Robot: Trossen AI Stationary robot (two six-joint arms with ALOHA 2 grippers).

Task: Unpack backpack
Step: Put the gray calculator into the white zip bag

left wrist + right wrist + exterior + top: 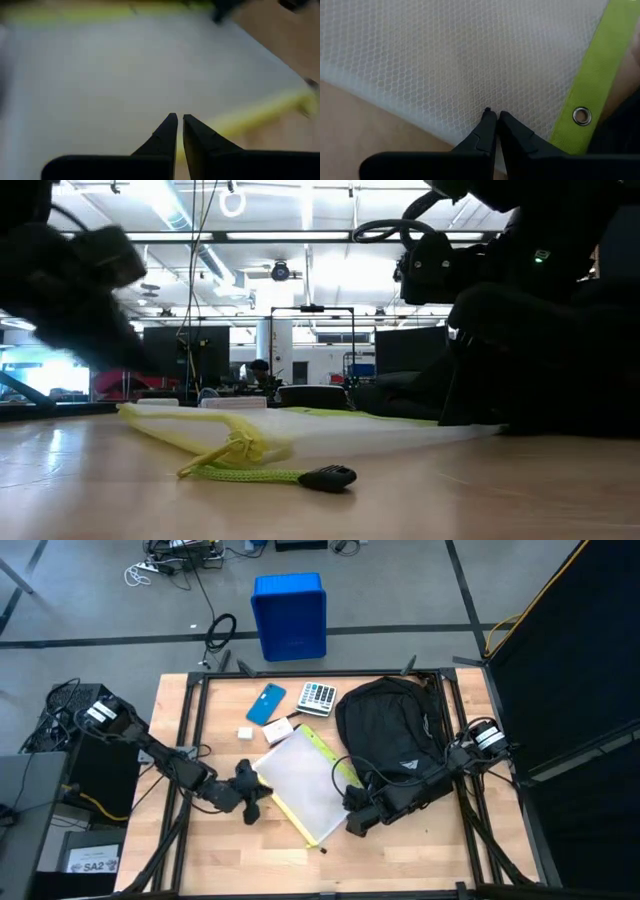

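The right gripper (496,116) is hovering clenched over the white honeycomb-mesh pouch (305,780) (lime-green edging, one metal eyelet (579,116)), gripping nothing. The left gripper (178,119), also pinched empty, is hanging over the pouch's opposite side. The pouch is lying flat mid-table, a bare strip of wooden table (400,855) stretching along the near edge. The black fabric backpack (392,725), a rounded oval, is resting toward the far right corner, its long axis running far-to-near, touching the pouch.
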